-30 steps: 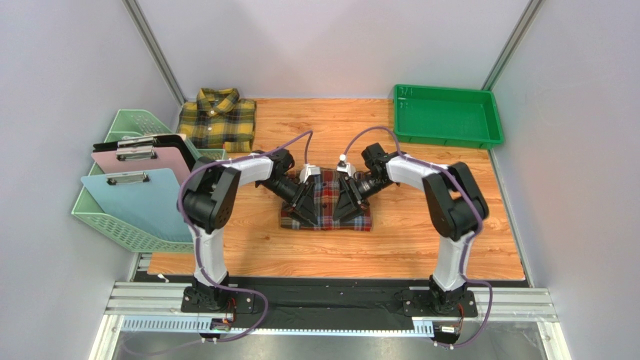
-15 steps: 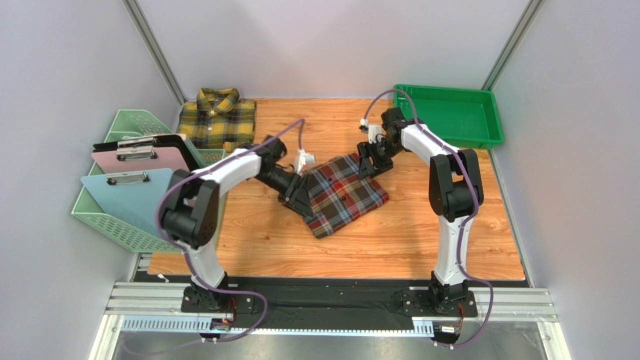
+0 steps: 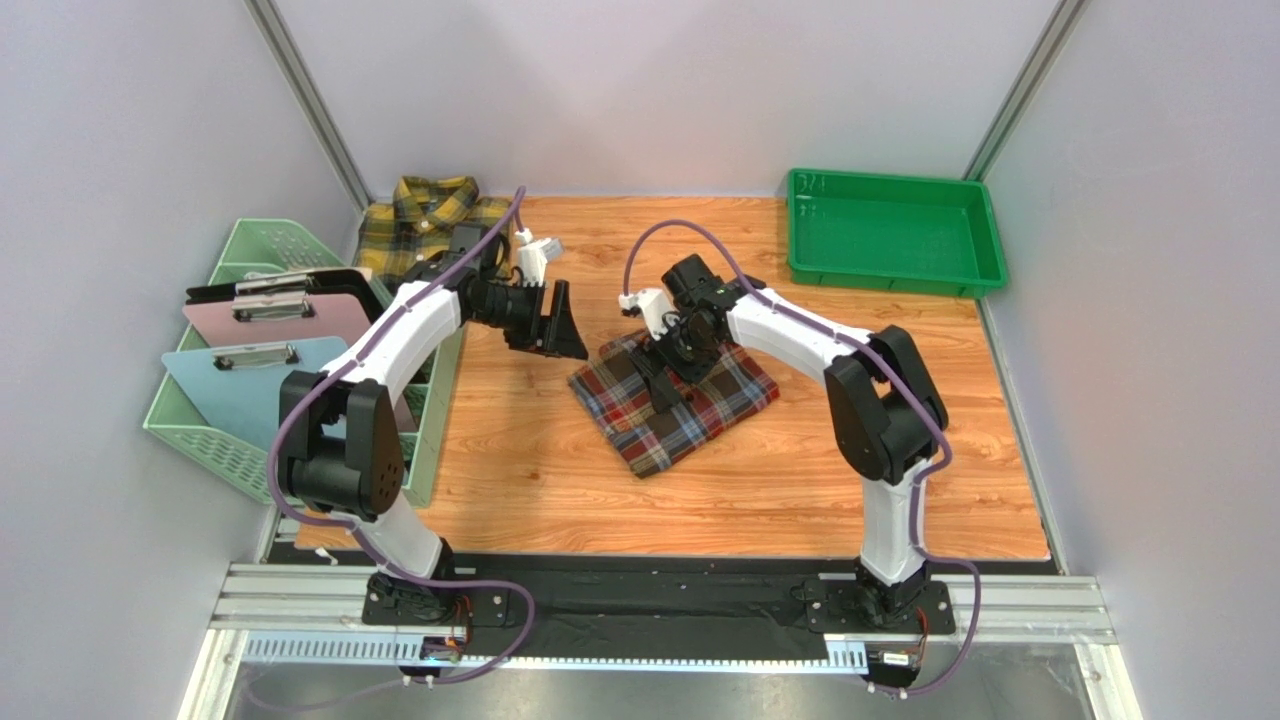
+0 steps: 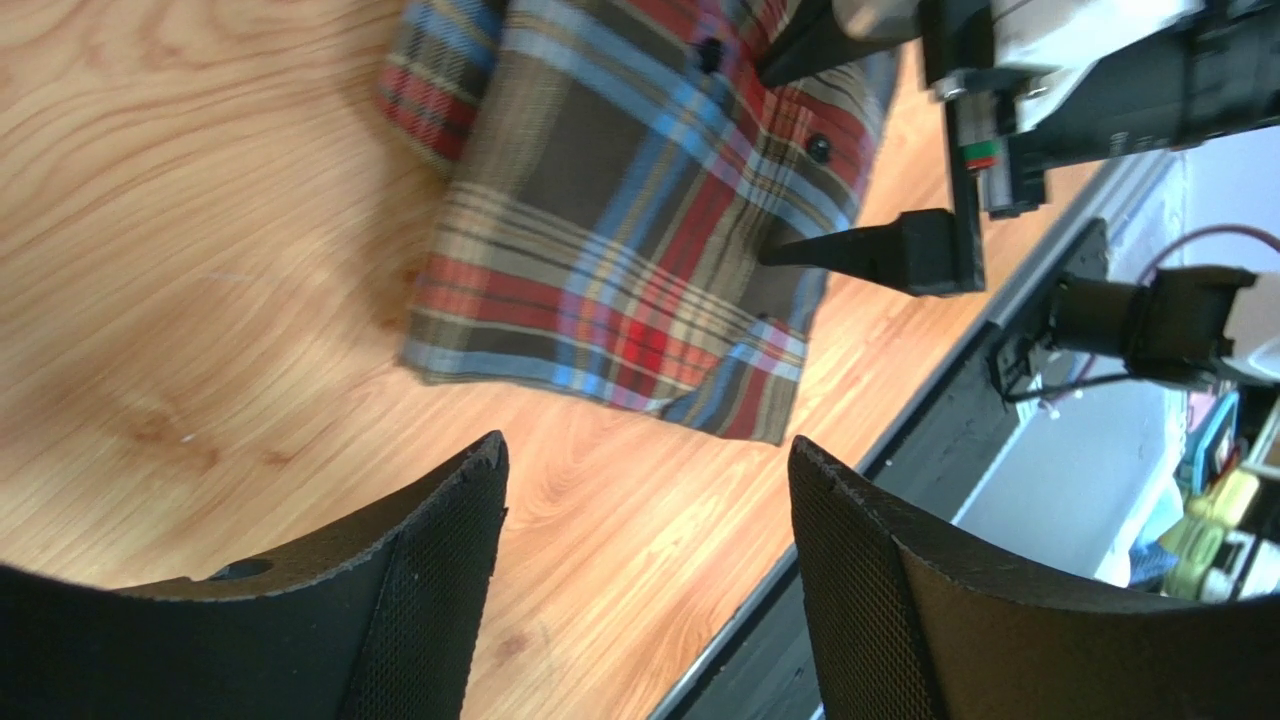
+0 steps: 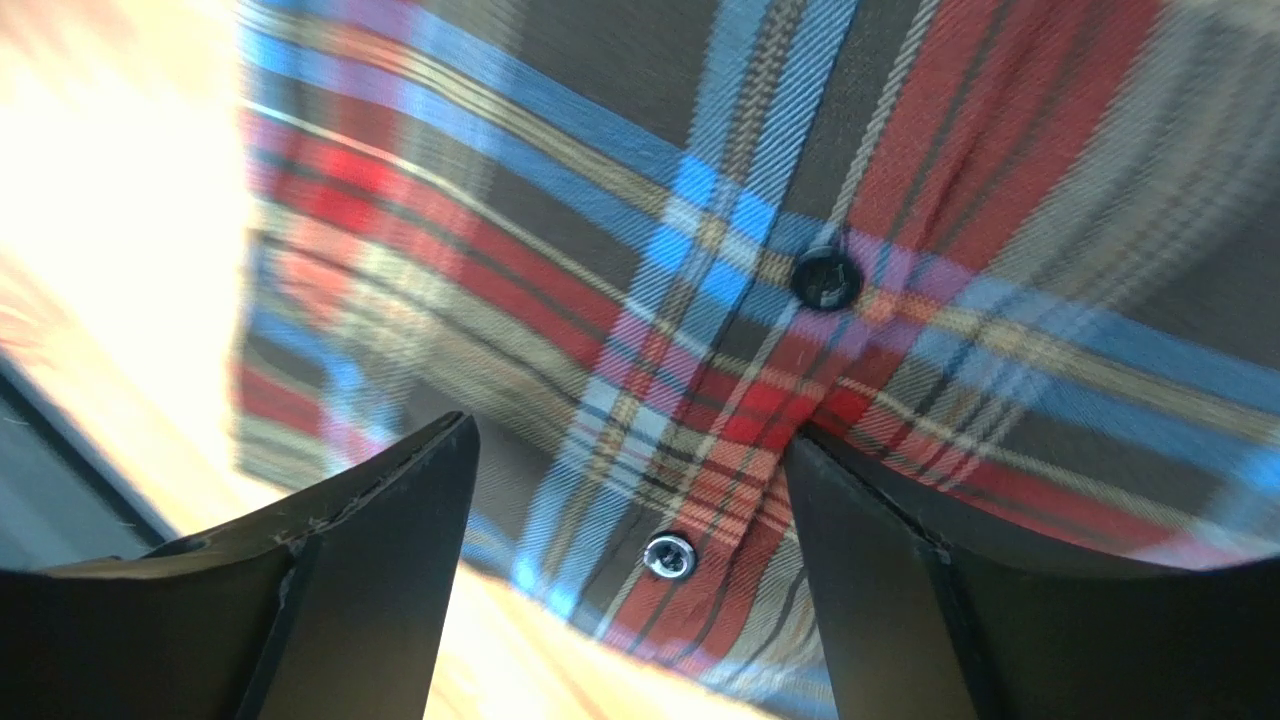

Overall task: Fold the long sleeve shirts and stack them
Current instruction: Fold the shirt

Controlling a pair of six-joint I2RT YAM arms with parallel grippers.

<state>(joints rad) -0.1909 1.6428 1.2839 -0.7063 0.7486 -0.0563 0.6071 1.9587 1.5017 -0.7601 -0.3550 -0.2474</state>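
Right jaws: spread wide, empty, low over the folded red, brown and navy plaid flannel shirt (image 3: 706, 413), lying skewed mid-frame on the wooden desk (image 3: 902, 450). Left jaws: wide, empty, up-left of it. Yellow and dark-green plaid flannel shirt (image 3: 413, 210) sits folded, upper left. Soft, light cloth, likely to slump open; best pinched through all layers at a folded edge.

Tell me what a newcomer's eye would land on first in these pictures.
The folded red plaid shirt lies askew in the middle of the wooden table, with the right pincer open over it. The left pincer hangs open and empty to its left, near the yellow plaid shirt in the back left corner. A bright green tray sits empty at the back right.
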